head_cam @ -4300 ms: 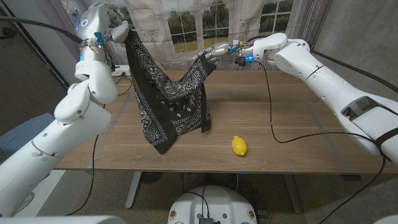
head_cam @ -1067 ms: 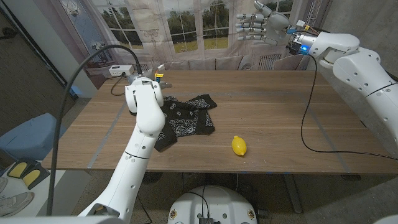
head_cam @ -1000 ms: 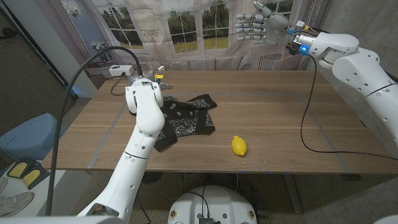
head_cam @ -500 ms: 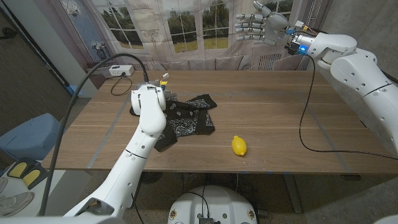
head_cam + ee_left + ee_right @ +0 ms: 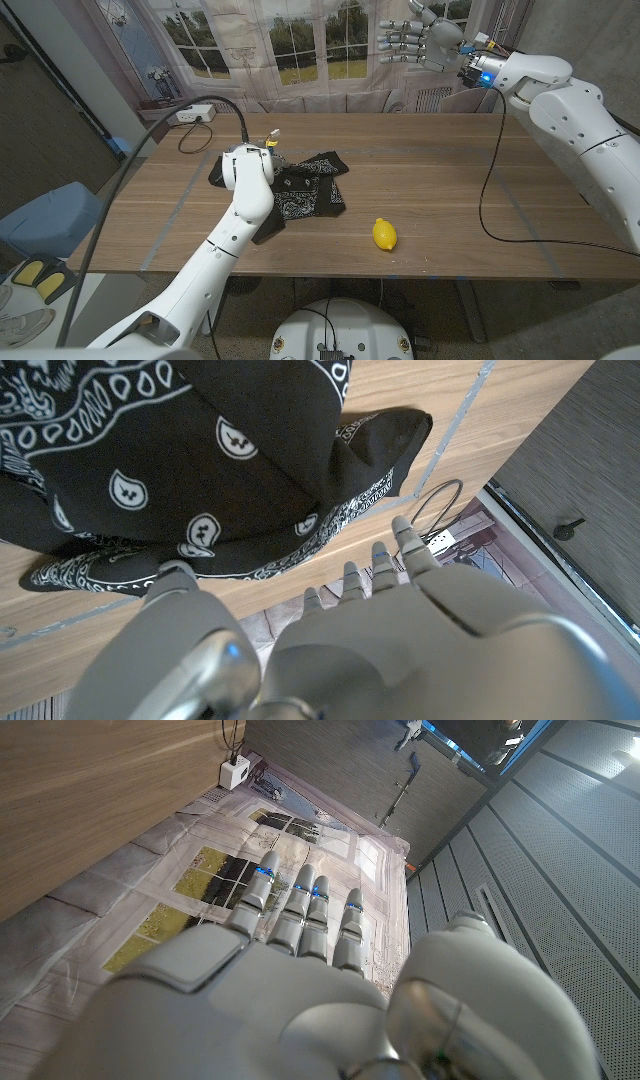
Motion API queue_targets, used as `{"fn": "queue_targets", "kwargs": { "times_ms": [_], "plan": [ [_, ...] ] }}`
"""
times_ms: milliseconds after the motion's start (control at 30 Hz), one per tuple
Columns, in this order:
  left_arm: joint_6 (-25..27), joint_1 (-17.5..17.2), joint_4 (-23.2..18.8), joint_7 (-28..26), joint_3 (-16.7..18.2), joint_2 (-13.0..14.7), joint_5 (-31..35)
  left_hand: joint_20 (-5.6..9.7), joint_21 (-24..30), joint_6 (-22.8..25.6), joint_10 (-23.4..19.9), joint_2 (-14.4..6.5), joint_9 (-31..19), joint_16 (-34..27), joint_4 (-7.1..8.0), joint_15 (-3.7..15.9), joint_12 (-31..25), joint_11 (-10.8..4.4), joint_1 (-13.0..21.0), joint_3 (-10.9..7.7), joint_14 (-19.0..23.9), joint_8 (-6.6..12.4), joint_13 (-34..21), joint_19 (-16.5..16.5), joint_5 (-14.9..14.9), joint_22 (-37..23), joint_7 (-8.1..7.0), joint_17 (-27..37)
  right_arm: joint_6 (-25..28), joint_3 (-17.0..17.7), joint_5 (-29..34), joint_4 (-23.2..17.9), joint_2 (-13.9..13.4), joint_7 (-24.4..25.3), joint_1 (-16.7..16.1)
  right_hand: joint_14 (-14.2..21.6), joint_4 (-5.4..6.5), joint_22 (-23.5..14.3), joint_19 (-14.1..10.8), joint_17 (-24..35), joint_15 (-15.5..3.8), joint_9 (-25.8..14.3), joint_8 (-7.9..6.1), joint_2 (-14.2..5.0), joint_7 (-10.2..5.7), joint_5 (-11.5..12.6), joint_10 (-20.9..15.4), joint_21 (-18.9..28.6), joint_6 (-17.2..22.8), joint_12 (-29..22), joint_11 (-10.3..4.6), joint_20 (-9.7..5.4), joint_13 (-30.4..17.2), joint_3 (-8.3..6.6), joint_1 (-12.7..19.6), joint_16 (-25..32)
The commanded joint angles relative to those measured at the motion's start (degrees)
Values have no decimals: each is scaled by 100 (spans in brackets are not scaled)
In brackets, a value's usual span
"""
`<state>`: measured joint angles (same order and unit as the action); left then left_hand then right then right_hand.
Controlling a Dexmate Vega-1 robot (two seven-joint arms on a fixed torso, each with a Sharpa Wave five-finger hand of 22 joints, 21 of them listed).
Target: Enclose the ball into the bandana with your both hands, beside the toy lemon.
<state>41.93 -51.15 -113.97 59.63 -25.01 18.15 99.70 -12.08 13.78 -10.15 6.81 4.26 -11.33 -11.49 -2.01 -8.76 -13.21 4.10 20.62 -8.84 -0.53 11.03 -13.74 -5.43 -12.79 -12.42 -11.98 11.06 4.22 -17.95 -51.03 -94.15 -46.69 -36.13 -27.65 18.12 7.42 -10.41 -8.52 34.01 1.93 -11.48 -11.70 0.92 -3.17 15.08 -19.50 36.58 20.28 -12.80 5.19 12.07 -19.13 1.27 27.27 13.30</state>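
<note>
The black bandana [image 5: 303, 190] with white paisley print lies bunched on the wooden table [image 5: 450, 170], left of the middle. The left wrist view shows its folds [image 5: 200, 450] close below my left hand [image 5: 400, 620], whose fingers are straight and hold nothing. In the head view that hand [image 5: 258, 152] hovers over the cloth's left part, mostly hidden behind its own wrist. The ball is hidden from sight. The yellow toy lemon [image 5: 384, 234] lies near the front edge, to the right of the bandana. My right hand [image 5: 415, 35] is raised high above the table's far right, fingers spread and empty [image 5: 300, 910].
A white power strip [image 5: 190, 115] with a black cable sits at the table's far left corner. My right arm's thin cable [image 5: 485, 195] hangs over the table's right part. A printed window backdrop [image 5: 300, 40] stands behind the table.
Both hands have let go of the bandana, which hung between them 4.3 s ago and now lies on the table. Over the last second my left arm slid right; the right hand stayed raised.
</note>
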Motion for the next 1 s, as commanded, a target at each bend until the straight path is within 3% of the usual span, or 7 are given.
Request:
{"fn": "queue_targets", "kwargs": {
  "times_ms": [33,467,633,733,867,900,1000],
  "plan": [
    [297,126,386,-186,-423,173,-304,-20,37,-581,33,-13,-26,-28,-45,-12,-43,46,92,-21,34,36,-24,-48,-55,-25,-28,14,-89,24,-28,96,0,-137,-17,73,14,-17,-28,-2,5,7,-47,-14,3,34,-44,-43,54,-27,-15,3,-14,28,-17,-16],
    [614,289,770,-589,-933,305,-539,11,334,-491,-111,-180,-34,-104,-263,135,-132,52,530,-154,418,101,-60,-749,-72,-62,-48,3,-133,54,-83,202,24,-220,-22,118,12,-18,-53,-47,-3,8,-50,-24,12,37,-89,-69,88,-38,10,4,-11,55,-46,-7],
    [795,267,884,-909,-1065,310,-644,25,499,-537,-157,-201,-39,-114,-437,260,-155,31,833,-227,609,91,-72,-1186,-66,-49,-46,-7,-127,61,-81,222,11,-231,-18,128,12,-18,-64,-62,11,9,-61,-35,20,39,-112,-78,127,-45,3,4,-10,61,-55,-5],
    [893,249,923,-1130,-1078,301,-867,176,636,-501,-344,-167,-49,-138,-614,417,-228,2,1174,-287,873,119,-85,-1563,-76,-24,-22,-15,-161,71,-71,247,27,-218,-15,136,16,-18,-70,-71,9,9,-64,-45,14,40,-136,-84,142,-52,18,4,-10,66,-67,-3],
    [1097,317,1091,-1296,-1270,309,-692,482,955,-109,-734,-127,-63,-210,-654,690,-381,-86,1428,-302,1477,258,-103,-2438,-57,24,271,-20,-131,29,-52,306,39,-267,43,142,23,-18,-79,-82,0,9,-64,-51,25,41,-151,-91,151,-57,9,4,-10,77,-87,-2],
    [1134,331,1112,-1297,-1285,304,-689,585,1082,136,-953,-126,-66,-256,-649,883,-468,-147,1497,-307,1796,333,-109,-2803,-47,48,502,-20,-129,23,-46,314,45,-262,51,162,24,-18,-84,-86,-7,10,-63,-57,24,41,-155,-93,154,-57,5,4,-10,79,-93,5],
    [1219,358,1162,-1431,-1344,314,-733,916,1279,610,-1506,-123,-52,-339,-678,1274,-683,-270,1725,-350,2495,442,-113,-3387,-43,87,883,-27,-171,26,-34,354,70,-270,64,162,28,-18,-93,-93,-2,10,-62,-64,20,42,-165,-97,160,-60,5,3,-9,84,-104,4]
  ]
}}
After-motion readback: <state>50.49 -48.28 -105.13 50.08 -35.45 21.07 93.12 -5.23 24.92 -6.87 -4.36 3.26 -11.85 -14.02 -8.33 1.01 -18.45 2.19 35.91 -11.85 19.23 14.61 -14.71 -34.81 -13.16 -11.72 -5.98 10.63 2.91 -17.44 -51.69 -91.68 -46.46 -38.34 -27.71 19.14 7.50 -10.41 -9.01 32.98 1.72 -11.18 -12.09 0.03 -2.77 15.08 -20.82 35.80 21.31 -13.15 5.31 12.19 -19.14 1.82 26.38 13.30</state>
